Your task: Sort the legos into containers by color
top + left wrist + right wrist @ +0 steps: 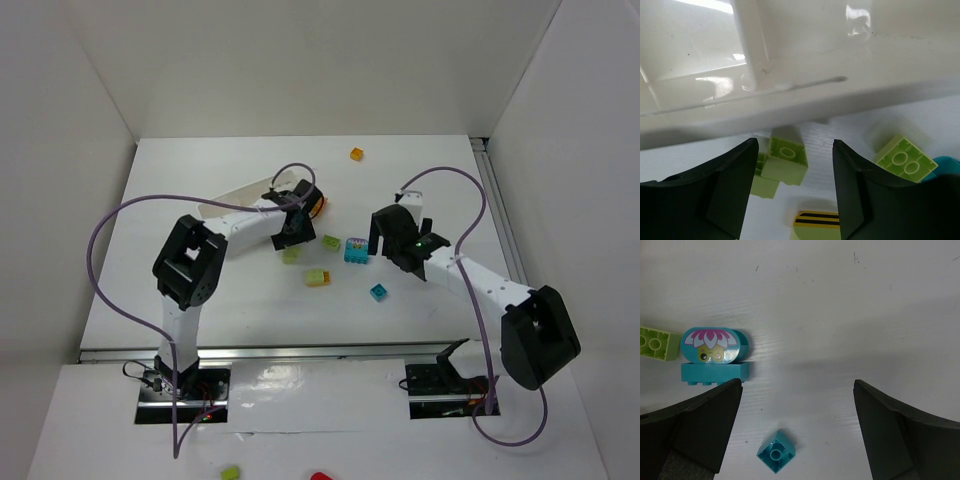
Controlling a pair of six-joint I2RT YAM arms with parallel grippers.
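Observation:
The white tray (228,204) lies at the left, its divider and wall (755,55) filling the top of the left wrist view. My left gripper (291,236) hangs open just in front of it. A lime green brick (785,158) lies on the table between the fingers, nearer the left one and not gripped. More lime bricks (331,241) (318,277) lie nearby. My right gripper (398,234) is wide open over bare table behind a small cyan brick (776,451). The cyan picture block (714,353) lies beyond its left finger. An orange brick (356,154) sits at the back.
A lime brick with a yellow and black striped face (817,224) sits close under the left gripper. An orange piece (318,205) shows beside the left wrist. A lime brick (230,472) and a red piece (320,477) lie off the table, in front of the arm bases.

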